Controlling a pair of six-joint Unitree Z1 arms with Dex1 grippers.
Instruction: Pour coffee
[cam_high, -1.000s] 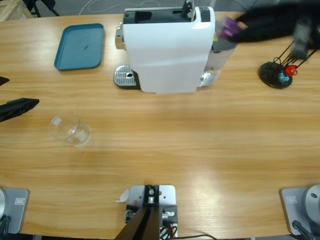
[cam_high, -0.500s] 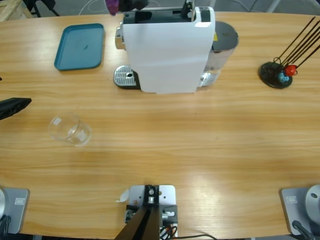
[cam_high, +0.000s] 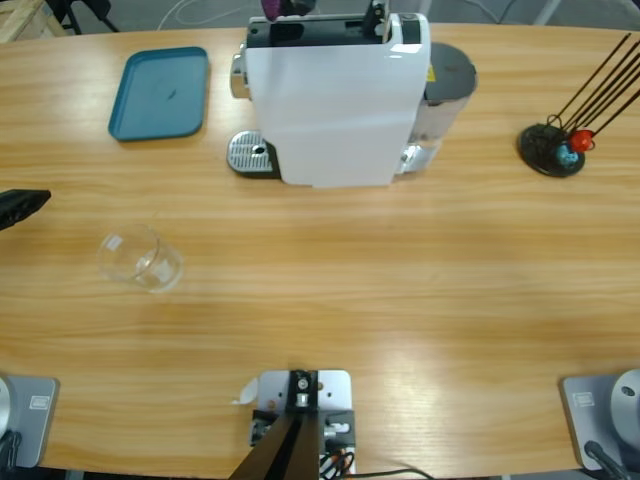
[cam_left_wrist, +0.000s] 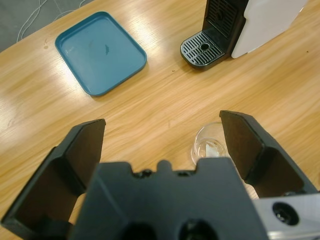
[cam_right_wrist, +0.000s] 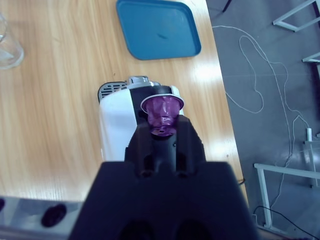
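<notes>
Overhead, right pincer (cam_right_wrist: 162, 131) clamps purple capsule (cam_right_wrist: 162, 114) above coffee machine (cam_high: 335, 95); left pincer (cam_left_wrist: 162, 142) wide open, empty, near glass (cam_high: 137, 257).

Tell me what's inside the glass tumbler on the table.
Nothing shows inside the glass tumbler: wood grain shows through its clear walls and no brown layer. In the left wrist view the left gripper hides its lower part.

Left claw (cam_left_wrist: 162, 145) agape; right claw (cam_right_wrist: 161, 131) (seemingly) clamped.
</notes>
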